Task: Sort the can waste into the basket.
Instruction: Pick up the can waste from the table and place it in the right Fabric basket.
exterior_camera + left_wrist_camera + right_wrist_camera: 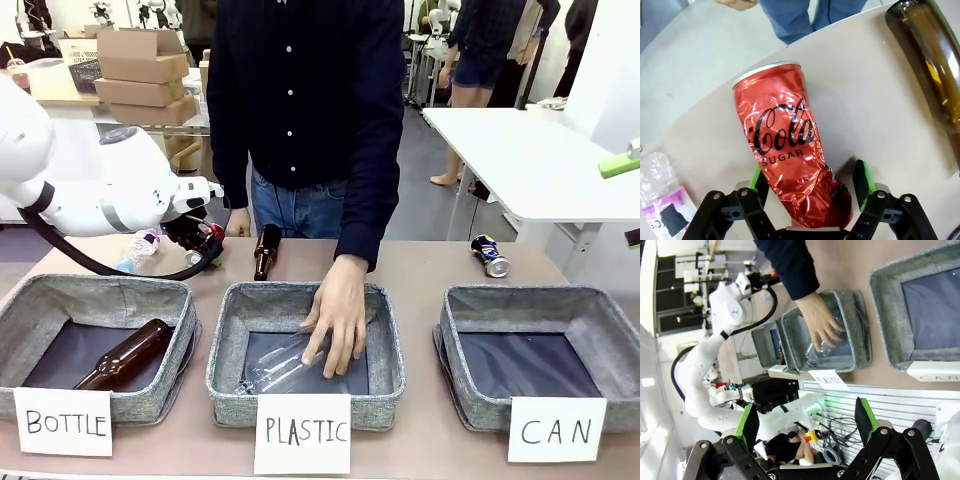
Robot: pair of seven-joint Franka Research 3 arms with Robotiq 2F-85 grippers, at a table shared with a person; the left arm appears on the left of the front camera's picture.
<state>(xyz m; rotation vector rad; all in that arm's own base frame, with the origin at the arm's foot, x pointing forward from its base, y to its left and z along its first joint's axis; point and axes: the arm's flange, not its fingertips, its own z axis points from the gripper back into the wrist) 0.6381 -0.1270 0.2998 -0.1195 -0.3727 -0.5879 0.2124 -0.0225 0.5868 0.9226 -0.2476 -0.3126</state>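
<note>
The red can (787,150), crumpled, with a silver end, lies on the table between the fingers of my left gripper (809,177). The jaws are open: the left pad (756,180) is at the can's side and the right pad (862,182) stands a little off it. From the front, the red can (213,236) is at the back left by my left gripper (200,238). The dark can (490,256) lies at the back right, behind the grey basket (455,345) marked "CAN", which holds nothing. My right gripper (806,420) hangs open high above the basket (885,290), gripping nothing.
A person's hand (338,312) presses a clear plastic bottle (270,368) into the middle "PLASTIC" bin (228,350). The "BOTTLE" bin (30,310) holds a brown bottle (125,355). Another brown bottle (265,250) and a clear plastic bottle (140,248) lie beside the red can.
</note>
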